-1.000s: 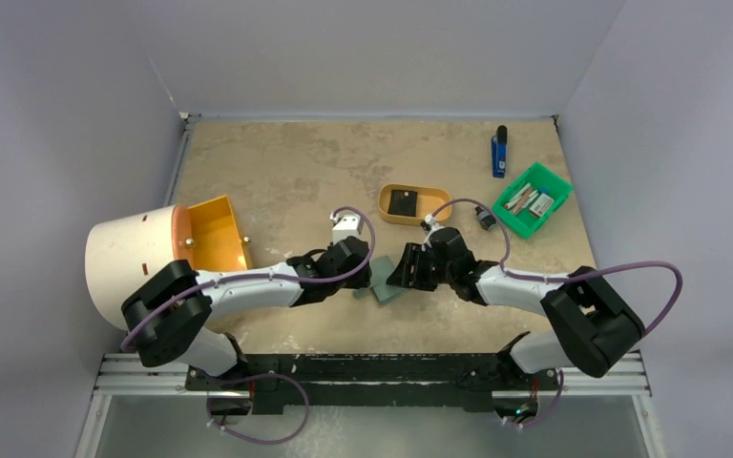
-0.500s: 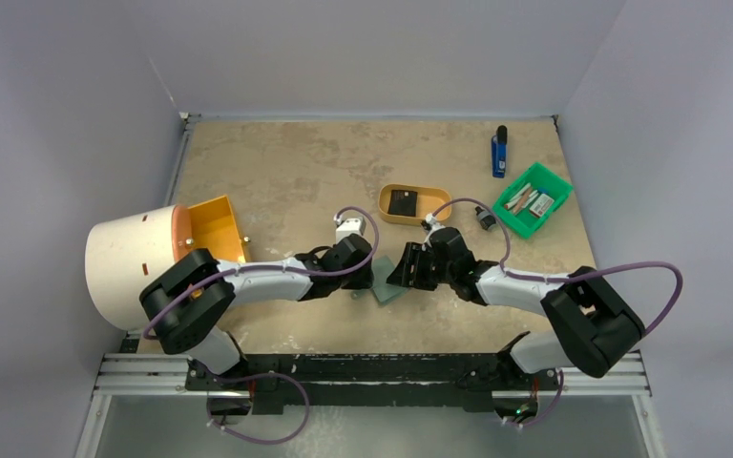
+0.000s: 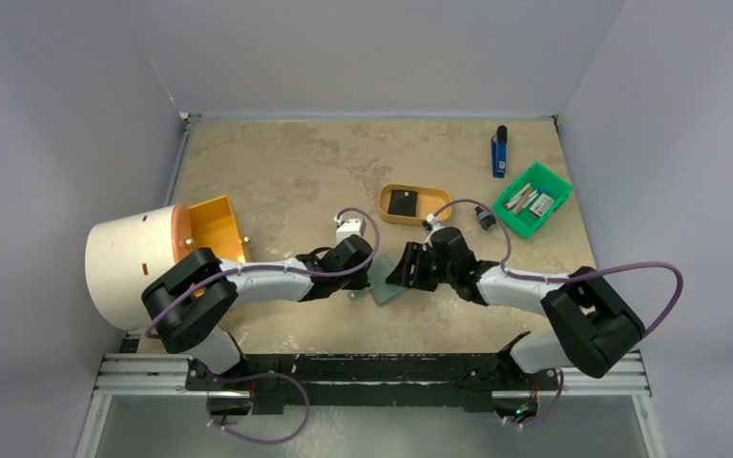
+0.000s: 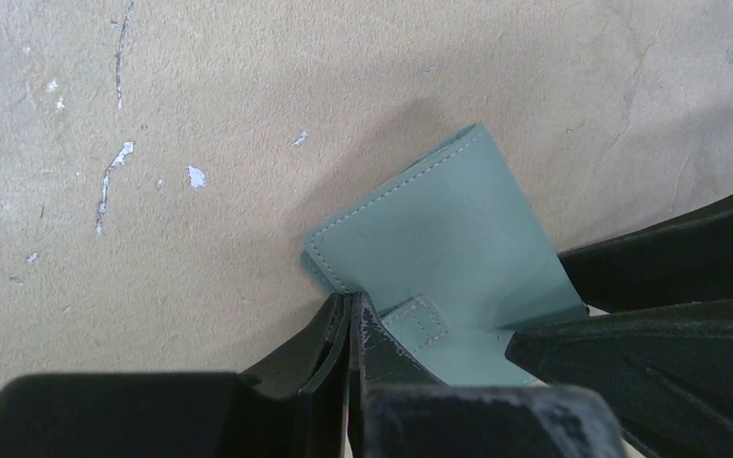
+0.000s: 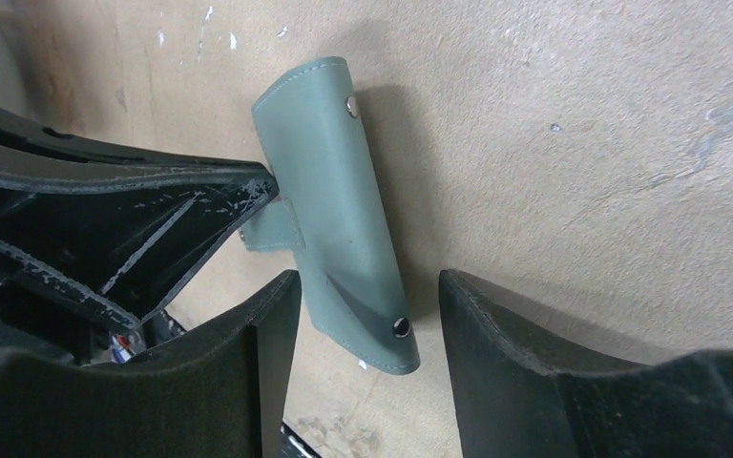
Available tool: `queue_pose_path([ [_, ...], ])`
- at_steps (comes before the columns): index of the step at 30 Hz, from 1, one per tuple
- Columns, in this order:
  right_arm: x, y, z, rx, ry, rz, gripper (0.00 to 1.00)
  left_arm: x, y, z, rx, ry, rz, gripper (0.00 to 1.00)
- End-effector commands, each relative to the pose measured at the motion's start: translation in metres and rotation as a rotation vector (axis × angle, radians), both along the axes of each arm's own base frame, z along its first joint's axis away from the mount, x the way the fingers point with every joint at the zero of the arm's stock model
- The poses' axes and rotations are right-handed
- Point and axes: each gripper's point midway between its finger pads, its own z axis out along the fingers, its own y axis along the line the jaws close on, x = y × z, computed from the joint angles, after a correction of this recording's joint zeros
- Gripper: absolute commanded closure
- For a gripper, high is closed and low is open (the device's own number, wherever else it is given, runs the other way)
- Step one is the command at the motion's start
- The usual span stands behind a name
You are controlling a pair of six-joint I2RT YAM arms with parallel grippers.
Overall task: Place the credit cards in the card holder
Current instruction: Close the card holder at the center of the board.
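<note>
**Both end effectors at the card holder near the front of the surface**

The left end effector (image 4: 348,313) has its jaws pressed together at the card holder's (image 4: 439,239) edge, right beside the stitched snap tab (image 4: 423,320). I cannot tell whether any leather is nipped between them. The right end effector (image 5: 367,283) stands with its jaws apart, one finger on each side of the holder's near end. Neither pad clearly presses on it.

The sage-green holder lies folded on the tan surface (image 3: 277,172), between the two wrists. It sits toward 6 o'clock from the surface's middle, and two metal snap studs (image 5: 350,103) show along one long edge.

At 12 o'clock from the holder sits the mustard-yellow oval tray (image 3: 428,215), with a small black square item (image 3: 402,202) inside. A green bin (image 3: 517,218) is at 2 o'clock. A white cylinder (image 3: 129,262) with an orange box (image 3: 212,229) is at 9 o'clock.
</note>
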Motion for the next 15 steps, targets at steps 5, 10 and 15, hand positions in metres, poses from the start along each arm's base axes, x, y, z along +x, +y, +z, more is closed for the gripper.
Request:
queue_pose_path([
  [5,-0.017,0.003,-0.008,0.069,0.086,0.043,0.41,-0.006,0.023,-0.034,0.1,0.024,0.02,1.0],
  [10,-0.016,0.006,-0.007,0.112,0.099,0.073,0.43,-0.01,0.027,-0.042,0.112,0.043,0.019,1.0],
  [15,-0.017,0.01,-0.01,0.114,0.108,0.112,0.48,-0.006,0.02,-0.038,0.085,0.022,0.018,1.0],
])
